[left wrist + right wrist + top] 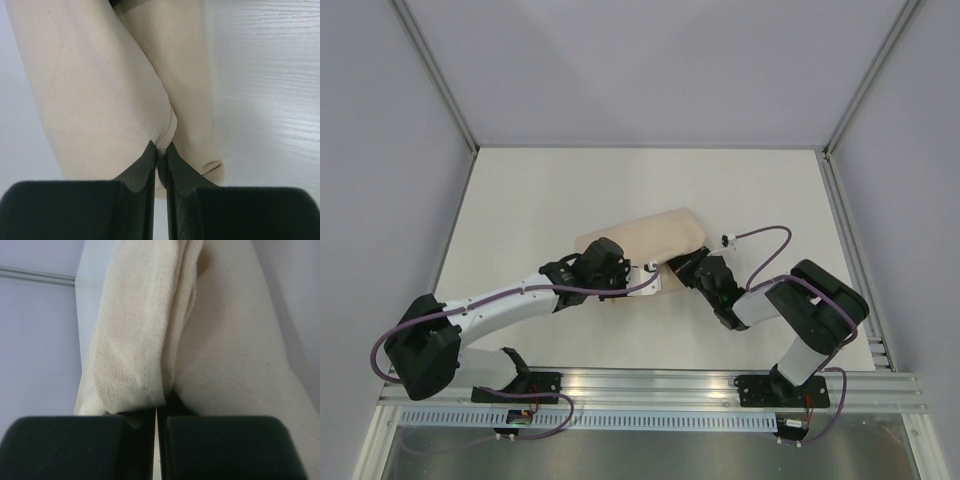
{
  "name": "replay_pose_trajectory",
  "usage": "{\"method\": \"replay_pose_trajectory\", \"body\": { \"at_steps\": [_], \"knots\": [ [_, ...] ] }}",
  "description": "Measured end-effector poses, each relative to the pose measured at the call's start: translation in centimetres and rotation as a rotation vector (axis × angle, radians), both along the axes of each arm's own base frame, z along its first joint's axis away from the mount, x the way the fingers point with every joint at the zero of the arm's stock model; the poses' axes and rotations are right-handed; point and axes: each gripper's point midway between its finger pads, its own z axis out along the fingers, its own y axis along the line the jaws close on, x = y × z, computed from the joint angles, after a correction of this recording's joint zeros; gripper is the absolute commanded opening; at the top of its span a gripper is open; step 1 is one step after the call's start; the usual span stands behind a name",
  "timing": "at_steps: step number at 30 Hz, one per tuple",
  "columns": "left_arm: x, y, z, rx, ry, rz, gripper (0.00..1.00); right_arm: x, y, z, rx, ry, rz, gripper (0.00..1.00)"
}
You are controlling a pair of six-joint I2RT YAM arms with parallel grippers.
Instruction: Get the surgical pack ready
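Pinching a fold of the wrap sheet (100, 90), my left fingers (160, 152) are almost shut, and the tan cloth puckers into the narrow gap between the tips. My right fingers (156, 412) are pressed fully together. A rolled edge of the same cloth lies right at their tips, but I cannot tell whether any layer is actually caught there.

From above, the wrap sheet lies bundled in the middle of the table (540, 200). Its long axis runs left to right, with the right end tipped a little away from me. Both sets of fingers meet its near long edge, the left ones toward the left end and the right ones toward the right end, so the cloth lies straight ahead of each. I judge the coming fold goes away from me, over the bundle. The two sets of fingers are close together.
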Motion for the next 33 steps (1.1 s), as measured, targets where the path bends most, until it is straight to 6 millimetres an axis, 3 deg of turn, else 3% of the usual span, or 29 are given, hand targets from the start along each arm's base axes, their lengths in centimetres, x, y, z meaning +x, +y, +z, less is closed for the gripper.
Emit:
{"method": "replay_pose_trajectory", "body": {
  "at_steps": [3, 5, 10, 17, 22, 25, 29, 33],
  "knots": [
    [-0.1, 0.0, 0.0, -0.001, 0.003, -0.006, 0.01, 0.2, -0.8, 0.0, 0.001, -0.005, -0.019, 0.0],
    [-0.1, 0.0, -0.1, 0.001, 0.007, -0.011, 0.06, 0.2, -1.3, 0.2, -0.009, -0.008, -0.023, 0.0],
    [-0.6, 0.3, -0.5, 0.019, 0.023, -0.03, 0.13, -1.1, -2.8, 0.8, -0.126, 0.025, 0.031, 0.01],
    [-1.7, 1.0, -1.3, 0.065, 0.066, -0.06, 0.4, -4.6, -4.7, 4.1, -0.255, 0.032, 0.139, 0.09],
    [-2.6, 1.4, -0.9, 0.089, 0.117, -0.081, 0.51, -6.1, -5.8, 7.0, -0.33, -0.019, 0.189, 0.12],
    [-3.0, 1.2, -0.1, 0.086, 0.142, -0.096, 0.53, -5.1, -4.9, 9.5, -0.378, -0.067, 0.24, 0.04],
    [-3.3, 0.8, 1.3, 0.073, 0.164, -0.11, 0.55, -2.4, -1.2, 12.2, -0.406, -0.132, 0.358, 0.01],
    [-3.3, 0.0, 2.8, 0.038, 0.176, -0.109, 0.63, -0.9, 1.0, 10.8, -0.421, -0.14, 0.431, 0.01]
  ]
}}
